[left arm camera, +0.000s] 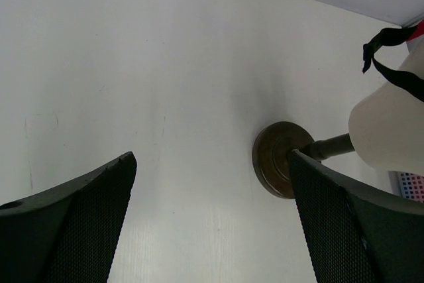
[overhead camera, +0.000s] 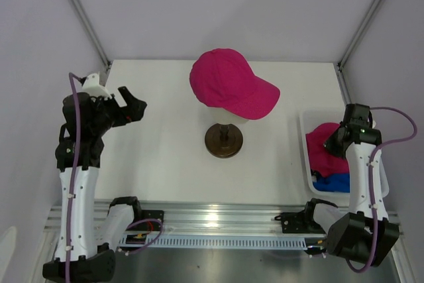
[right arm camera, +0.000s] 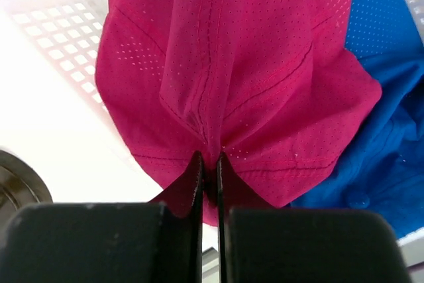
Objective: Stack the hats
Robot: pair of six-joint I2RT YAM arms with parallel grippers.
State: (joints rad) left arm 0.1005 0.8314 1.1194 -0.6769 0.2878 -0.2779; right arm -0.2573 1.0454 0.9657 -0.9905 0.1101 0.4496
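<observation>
I see one pink cap lying in the white bin at the right edge of the table. It lies partly over a blue cap, which shows beneath and beside it. My right gripper has its jaws pressed together on a raised fold of that cap's perforated fabric, close to a seam near the cap's edge. The cloth tents up thinly into the fingertips. The right arm rises from its base at the near edge and bends over the bin, with the wrist pointing down into it. A second pink cap sits on the cream mannequin head in the middle of the table, its brim toward the right. From above it hides nearly all of the head, and the dark round stand shows just below it. The bin is well apart from the stand, off to its right. My left gripper hangs over the left part of the table, apart from the stand and aimed toward it, jaws spread wide with nothing between them. The left arm stands tall from its base, elbow high.
</observation>
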